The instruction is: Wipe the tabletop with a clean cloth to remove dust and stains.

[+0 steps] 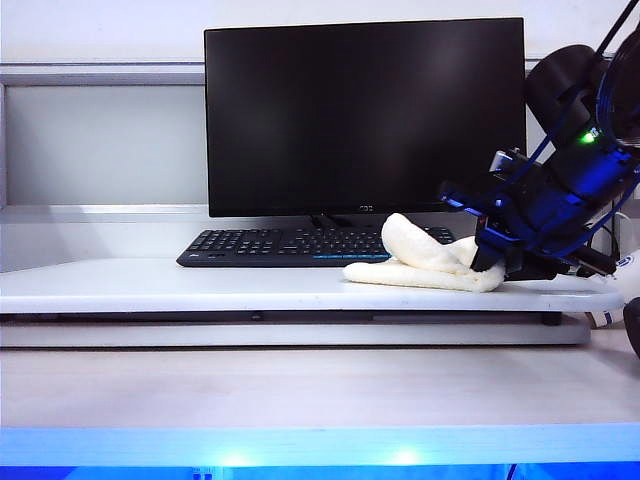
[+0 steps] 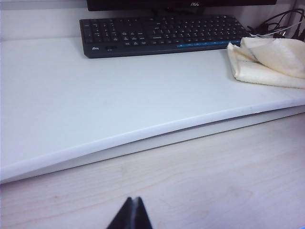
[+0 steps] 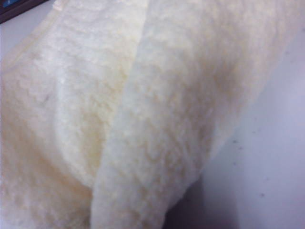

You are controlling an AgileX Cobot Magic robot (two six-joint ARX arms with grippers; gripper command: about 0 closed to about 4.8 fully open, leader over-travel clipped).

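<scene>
The glossy white tabletop [image 1: 150, 285] spans the exterior view on short feet. A cream-yellow cloth [image 1: 420, 262] lies bunched on its right end, one fold lifted. My right gripper [image 1: 487, 262] sits at the cloth's right edge, shut on the cloth, its fingertips buried in the fabric. In the right wrist view the cloth [image 3: 119, 119] fills nearly everything and hides the fingers; a strip of tabletop [image 3: 267, 157] shows beside it. My left gripper [image 2: 132, 204] is shut and empty, low over the wood desk in front of the tabletop [image 2: 95, 105], far from the cloth [image 2: 267, 64].
A black keyboard [image 1: 270, 245] and a dark monitor [image 1: 365, 115] stand at the back of the board. The pale wood-grain desk [image 1: 300, 385] runs below and in front. Cables [image 2: 281, 21] lie behind the cloth. A white object [image 1: 628, 275] sits at the far right edge.
</scene>
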